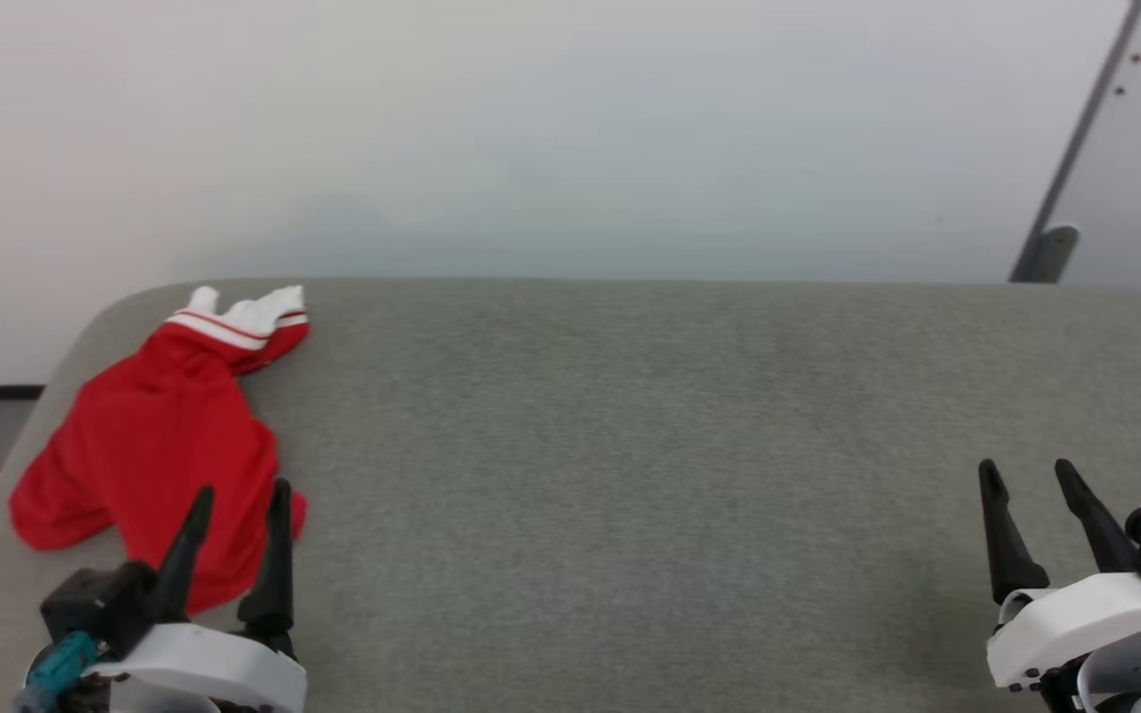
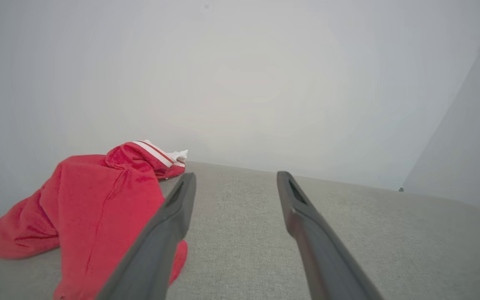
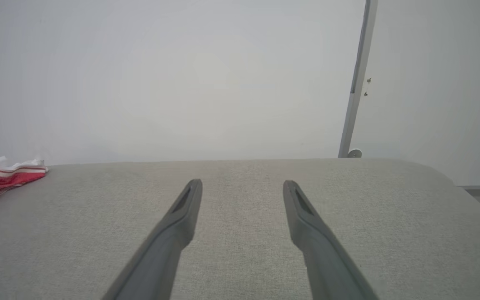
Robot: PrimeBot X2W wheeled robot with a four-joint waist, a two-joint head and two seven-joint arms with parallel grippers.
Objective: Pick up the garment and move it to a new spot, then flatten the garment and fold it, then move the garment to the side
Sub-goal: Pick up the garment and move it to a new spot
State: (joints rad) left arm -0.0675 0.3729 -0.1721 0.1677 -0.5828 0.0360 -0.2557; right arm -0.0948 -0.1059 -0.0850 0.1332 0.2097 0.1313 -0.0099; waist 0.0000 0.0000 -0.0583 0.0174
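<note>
Now, shirt point(image 1: 150, 446): crumpled red heap with a white, red-striped sleeve end, lying just to the left of the left jaws and partly overlapped by their left finger; well apart to the left of the right jaws.
Left gripper point(image 1: 242, 487): jaws apart, holding nothing; not touching the shirt.
Right gripper point(image 1: 1026, 465): jaws apart, holding nothing, over bare surface.
Table point(image 1: 630, 446): grey padded top, beneath and ahead of both pairs of jaws.
</note>
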